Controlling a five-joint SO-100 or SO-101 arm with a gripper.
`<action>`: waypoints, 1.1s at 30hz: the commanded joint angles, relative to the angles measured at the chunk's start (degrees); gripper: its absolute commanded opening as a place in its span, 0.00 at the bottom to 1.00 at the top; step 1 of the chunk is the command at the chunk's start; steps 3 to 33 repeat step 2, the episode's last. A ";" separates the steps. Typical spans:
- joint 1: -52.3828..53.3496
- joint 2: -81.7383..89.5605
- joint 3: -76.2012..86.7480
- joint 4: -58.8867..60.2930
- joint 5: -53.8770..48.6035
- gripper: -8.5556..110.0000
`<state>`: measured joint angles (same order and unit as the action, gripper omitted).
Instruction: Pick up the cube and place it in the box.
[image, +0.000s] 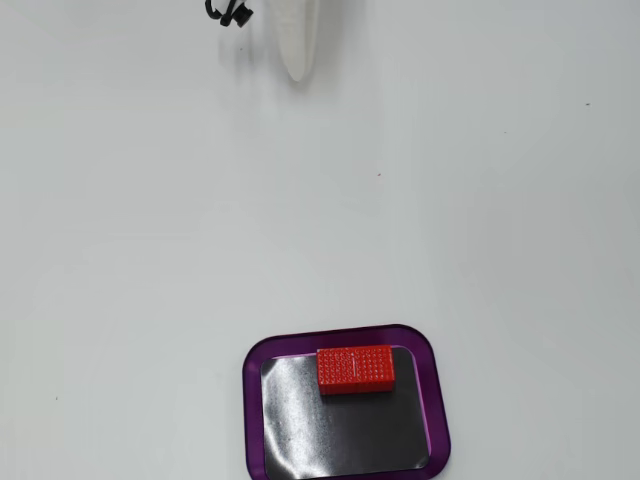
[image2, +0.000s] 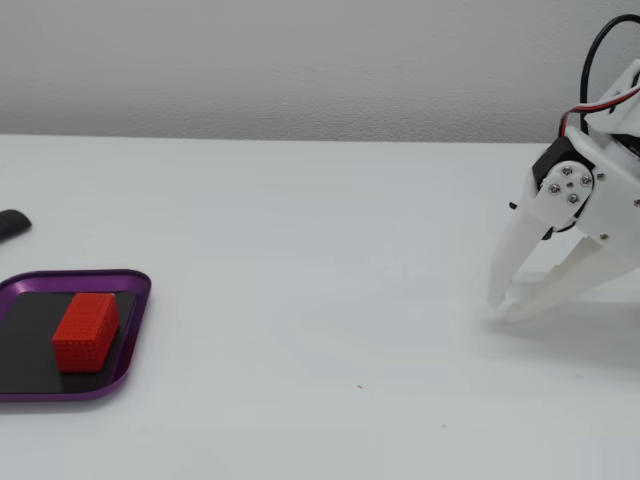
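No brand, label or writing can be read on anything in either fixed view.

The cube (image: 356, 369) (image2: 86, 331) lies flat inside the box (image: 254, 360) (image2: 135, 285), on the glossy black bottom. In a fixed view from above, its long axis runs left to right, parallel to the counter's near edge, and it sits against the tray's far rim, slightly right of centre. The box itself rests close to the bottom edge of that view, its near rim cut off by the frame.

The counter (image: 150, 230) (image2: 320, 240) is white and bare between box and arm, so a wide open stretch separates them. The gripper (image2: 503, 305) rests low near the counter's right side in the side fixed view, its fingertips nearly meeting, holding nothing. Only one white finger (image: 298, 40) shows at the top edge from above.
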<state>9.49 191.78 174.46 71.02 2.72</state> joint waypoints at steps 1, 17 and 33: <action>0.26 4.13 0.44 -0.79 -0.35 0.07; 0.26 4.13 0.44 -0.79 -0.35 0.07; 0.26 4.13 0.44 -0.79 -0.35 0.07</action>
